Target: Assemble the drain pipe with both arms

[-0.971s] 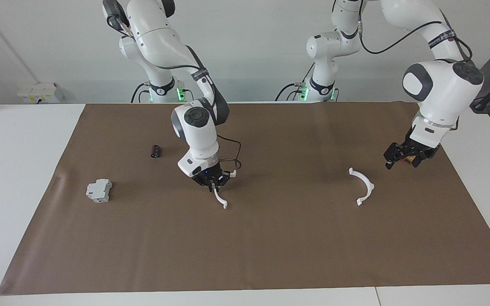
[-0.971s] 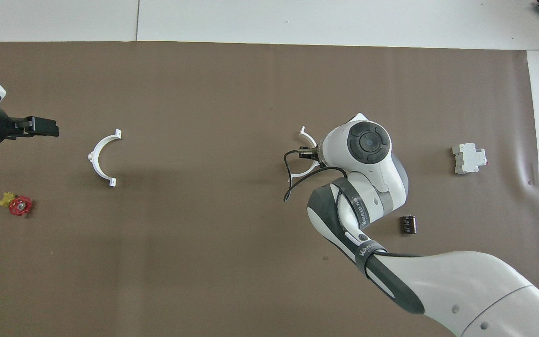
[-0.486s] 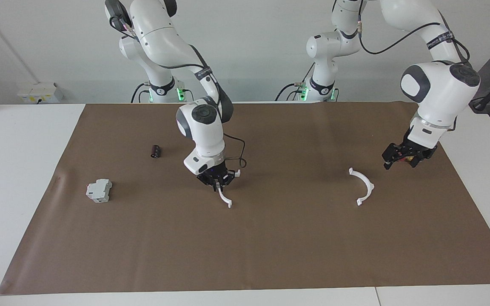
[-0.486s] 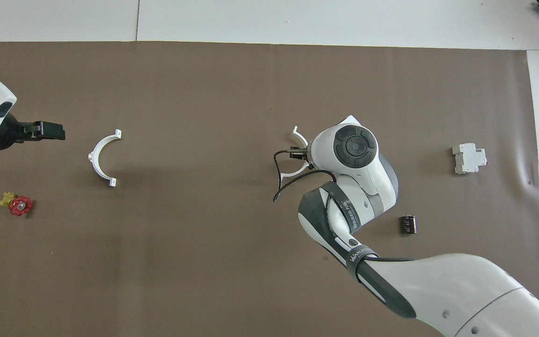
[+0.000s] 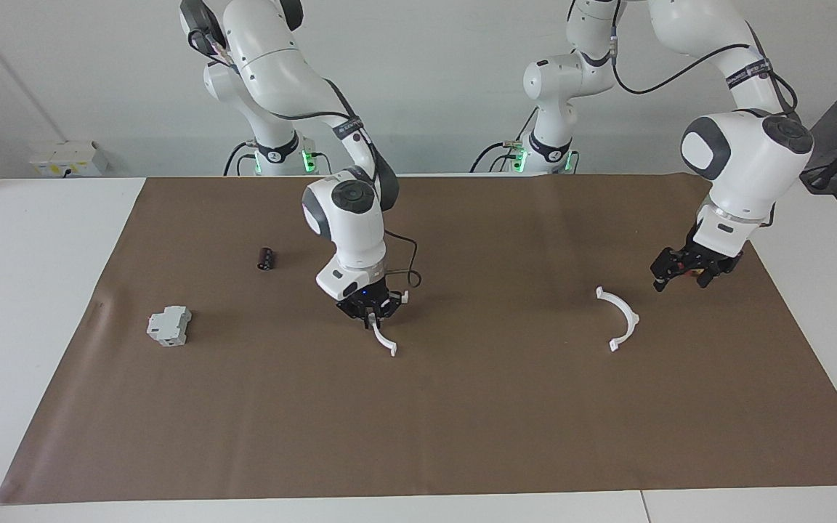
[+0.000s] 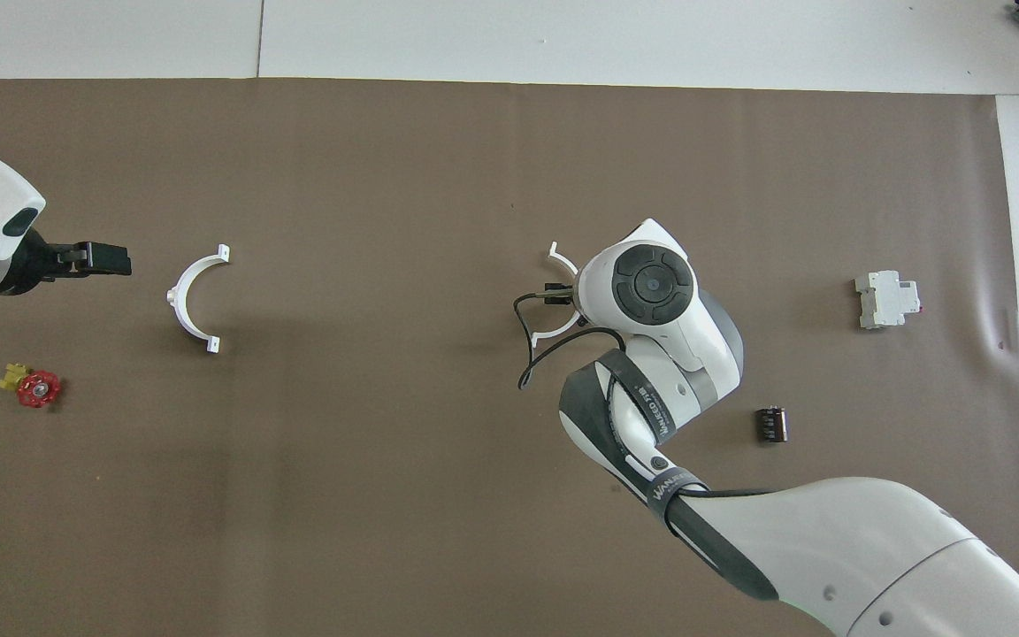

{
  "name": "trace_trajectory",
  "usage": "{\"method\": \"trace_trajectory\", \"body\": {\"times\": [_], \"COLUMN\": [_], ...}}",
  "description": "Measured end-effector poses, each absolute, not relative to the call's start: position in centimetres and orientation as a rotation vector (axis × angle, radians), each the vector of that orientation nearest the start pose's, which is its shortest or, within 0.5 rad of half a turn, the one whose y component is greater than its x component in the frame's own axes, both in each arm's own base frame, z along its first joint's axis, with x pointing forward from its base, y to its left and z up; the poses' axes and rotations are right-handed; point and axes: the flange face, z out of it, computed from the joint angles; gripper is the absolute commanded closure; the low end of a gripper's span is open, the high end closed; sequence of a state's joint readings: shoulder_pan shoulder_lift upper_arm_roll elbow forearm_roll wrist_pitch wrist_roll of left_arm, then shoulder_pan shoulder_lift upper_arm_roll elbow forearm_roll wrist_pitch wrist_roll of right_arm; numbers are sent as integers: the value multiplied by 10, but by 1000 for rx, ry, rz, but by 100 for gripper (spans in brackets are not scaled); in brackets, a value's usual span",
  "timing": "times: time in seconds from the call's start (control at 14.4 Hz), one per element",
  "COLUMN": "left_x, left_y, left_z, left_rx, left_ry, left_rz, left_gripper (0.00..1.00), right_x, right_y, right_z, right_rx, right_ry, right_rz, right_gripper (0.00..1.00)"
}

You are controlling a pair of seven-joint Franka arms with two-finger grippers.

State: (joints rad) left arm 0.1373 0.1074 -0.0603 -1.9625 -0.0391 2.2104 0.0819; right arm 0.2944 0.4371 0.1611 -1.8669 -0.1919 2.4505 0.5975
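1. The right gripper (image 5: 370, 317) has its fingers pressed together on the middle of one thin white plastic half-ring arc (image 5: 383, 338), which hangs tilted from them with its lower tab close to the brown paper mat (image 5: 462, 436), over the middle of the desk (image 5: 41, 290)
2. The left gripper (image 5: 682, 274) has its fingers spread and holds nothing; it hovers just beside the second thin white plastic half-ring arc (image 5: 623, 317), which lies flat on the mat toward the left arm's end, apart from the fingers
3. Over the last second the right gripper has carried its arc a little toward the left arm's end, and the left gripper has edged toward the lying arc; I judge one half as secured, the other not yet picked up, and the joining not begun
4. The right arm (image 5: 349, 218) reaches in bent at the elbow, wrist pointing steeply down; the left arm (image 5: 745, 163) curls over its end of the mat with the wrist slanted down toward the arc
5. Outward lie a small black cylinder (image 5: 265, 258) and a grey-white blocky box (image 5: 169, 325) toward the right arm's end, and a small red-and-yellow valve wheel (image 6: 32, 387) on the mat near the left arm, seen from overhead
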Motion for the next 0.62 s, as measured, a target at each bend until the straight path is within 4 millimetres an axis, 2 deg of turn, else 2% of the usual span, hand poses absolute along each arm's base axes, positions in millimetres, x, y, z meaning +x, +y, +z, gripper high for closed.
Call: {"method": "trace_trajectory", "body": {"times": [0.62], "left_x": [591], "left_y": [45], "left_z": [426], "left_rx": [-3162], "left_ry": [-50], "left_rz": [-226], "left_gripper": [0], "right_x": [587], "right_y": [286], "right_z": [293], "right_rx": [-3107], "right_ry": [16], "right_rz": [-258], "right_gripper": [100]}}
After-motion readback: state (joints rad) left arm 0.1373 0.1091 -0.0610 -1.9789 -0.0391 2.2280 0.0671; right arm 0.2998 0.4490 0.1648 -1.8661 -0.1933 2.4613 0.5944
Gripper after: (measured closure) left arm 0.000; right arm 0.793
